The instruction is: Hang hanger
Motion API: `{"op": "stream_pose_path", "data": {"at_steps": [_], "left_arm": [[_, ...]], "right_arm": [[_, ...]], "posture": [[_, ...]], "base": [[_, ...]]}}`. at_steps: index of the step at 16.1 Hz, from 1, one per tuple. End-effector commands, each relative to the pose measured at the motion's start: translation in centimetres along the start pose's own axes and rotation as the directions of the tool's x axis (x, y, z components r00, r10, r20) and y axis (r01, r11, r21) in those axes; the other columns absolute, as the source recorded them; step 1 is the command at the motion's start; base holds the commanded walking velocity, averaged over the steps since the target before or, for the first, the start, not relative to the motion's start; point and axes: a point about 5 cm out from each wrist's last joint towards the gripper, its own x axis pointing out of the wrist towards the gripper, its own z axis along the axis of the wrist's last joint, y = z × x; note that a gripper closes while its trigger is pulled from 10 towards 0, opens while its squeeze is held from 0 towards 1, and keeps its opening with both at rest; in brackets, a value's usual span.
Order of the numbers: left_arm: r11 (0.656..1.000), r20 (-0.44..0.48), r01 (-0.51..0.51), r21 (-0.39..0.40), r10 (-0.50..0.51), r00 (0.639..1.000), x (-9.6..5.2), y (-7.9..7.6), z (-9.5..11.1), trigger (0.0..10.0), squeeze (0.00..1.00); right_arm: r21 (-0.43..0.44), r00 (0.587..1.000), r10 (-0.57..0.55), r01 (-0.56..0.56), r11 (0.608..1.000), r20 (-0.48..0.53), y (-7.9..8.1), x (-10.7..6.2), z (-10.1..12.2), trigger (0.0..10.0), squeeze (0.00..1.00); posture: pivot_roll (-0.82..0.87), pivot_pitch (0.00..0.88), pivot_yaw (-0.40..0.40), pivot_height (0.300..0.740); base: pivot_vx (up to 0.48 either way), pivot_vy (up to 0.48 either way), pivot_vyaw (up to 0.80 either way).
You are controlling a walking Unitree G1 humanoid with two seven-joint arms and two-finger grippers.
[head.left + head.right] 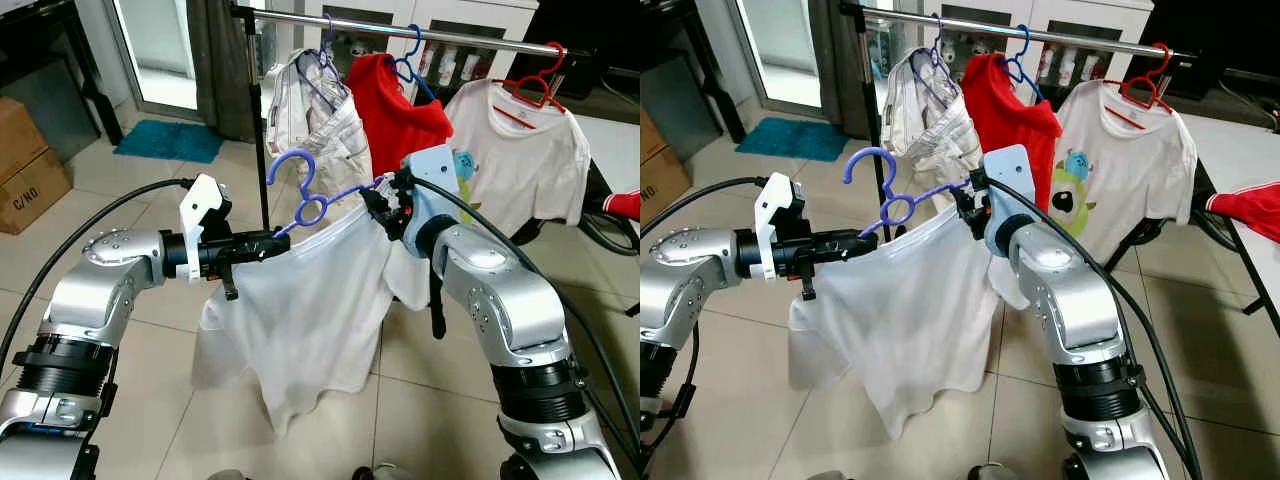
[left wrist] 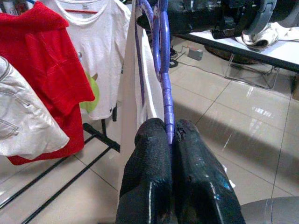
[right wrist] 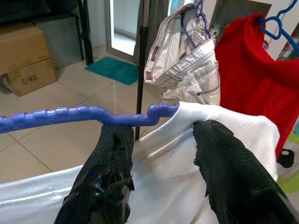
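Left hand clamping tight on one end of the purple hanger, right hand spread around the other shoulder under the white shirt, below the rail; risking shirt sliding off if tilting.

The white shirt hides little of the purple hanger. The box is cut by the picture's edge. Bottles behind the rail are too small to read.
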Motion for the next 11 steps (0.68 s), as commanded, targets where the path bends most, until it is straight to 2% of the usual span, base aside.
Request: {"op": "stream_pose_path", "data": {"at_steps": [1, 5, 6, 7, 8, 9, 11], "left_arm": [[0.999, 0.025, 0.037, 0.035, -0.038, 0.999, 0.29, -0.44, 0.97, 0.0, 0.00], [0.998, 0.026, 0.044, 0.034, -0.045, 0.999, 0.10, -0.67, 1.03, 0.0, 0.00], [0.998, 0.025, 0.054, 0.033, -0.055, 0.998, 0.05, -0.81, 1.04, 0.0, 0.00], [0.998, 0.025, 0.054, 0.033, -0.055, 0.998, 0.04, -0.82, 1.04, 0.0, 0.00], [0.998, 0.026, 0.053, 0.033, -0.054, 0.998, 0.03, -0.80, 1.05, 0.0, 0.00], [0.998, 0.025, 0.051, 0.033, -0.052, 0.998, -0.01, -0.78, 1.05, 0.0, 0.00], [0.998, 0.024, 0.044, 0.033, -0.045, 0.999, -0.16, -0.72, 1.11, 0.0, 0.00]], "right_arm": [[-0.011, 0.999, -0.044, 0.044, 0.999, 0.011, -0.75, 0.00, 0.31, 10.0, 0.00], [-0.020, 0.996, -0.090, 0.090, 0.996, -0.015, -1.46, 0.07, -0.10, 10.0, 0.00], [-0.019, 0.995, -0.096, 0.095, 0.995, -0.019, -1.55, 0.07, -0.18, 8.1, 0.00], [-0.019, 0.995, -0.098, 0.097, 0.995, -0.020, -1.56, 0.07, -0.20, 5.5, 0.00], [-0.016, 0.995, -0.099, 0.099, 0.995, -0.021, -1.58, 0.07, -0.21, 3.5, 0.00], [-0.014, 0.995, -0.099, 0.099, 0.995, -0.020, -1.60, 0.08, -0.22, 2.2, 0.00], [-0.011, 0.995, -0.099, 0.099, 0.995, -0.018, -1.62, 0.09, -0.16, 1.7, 0.00]], "posture": [[-0.05, 0.000, -0.024, 0.740], [-0.04, 0.000, -0.030, 0.740], [-0.04, 0.000, -0.030, 0.740], [-0.04, 0.000, -0.030, 0.740], [-0.04, 0.000, -0.030, 0.740], [-0.04, 0.000, -0.030, 0.740], [-0.04, 0.000, -0.032, 0.740]], "base": [[0.000, 0.000, 0.00], [0.000, 0.000, 0.00], [0.000, 0.000, 0.00], [0.000, 0.000, 0.00], [0.000, 0.000, 0.00], [0.000, 0.000, 0.00], [0.000, 0.000, 0.00]]}}
